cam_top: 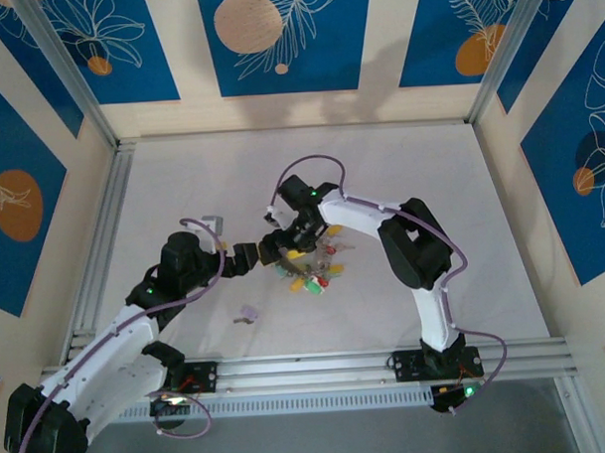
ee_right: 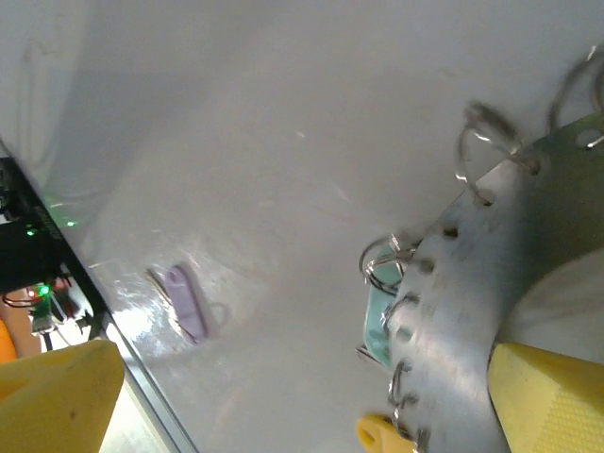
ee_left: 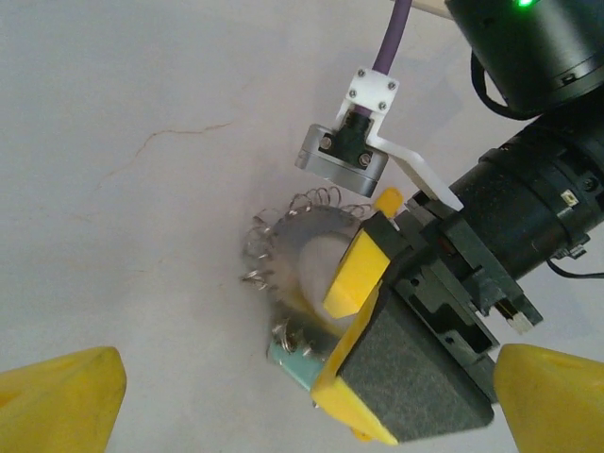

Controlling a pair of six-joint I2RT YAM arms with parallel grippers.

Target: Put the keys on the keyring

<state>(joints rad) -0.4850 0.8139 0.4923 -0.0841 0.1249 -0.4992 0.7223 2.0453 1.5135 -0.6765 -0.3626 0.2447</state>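
The keyring [cam_top: 319, 269] is a grey metal disc with a hole, lying mid-table and fringed with wire loops and green, red and yellow keys. In the left wrist view the keyring [ee_left: 288, 236] lies ahead, a green key [ee_left: 291, 362] at its near rim. My right gripper [cam_top: 286, 249] stands open over the ring's left edge; one yellow fingertip [ee_left: 357, 274] sits at the ring's hole. The right wrist view shows the keyring [ee_right: 491, 255], a green key [ee_right: 377, 319] and a yellow key [ee_right: 376, 432]. A lilac key [ee_right: 183, 300] lies apart on the table [cam_top: 249, 313]. My left gripper [cam_top: 248, 258] is open, just left of the right one.
A small grey wrist camera sits on the left arm. Aluminium rails [cam_top: 96, 283] run along the left and front edges, and patterned walls enclose the table. The right arm's wrist camera [ee_left: 342, 156] hangs above the ring.
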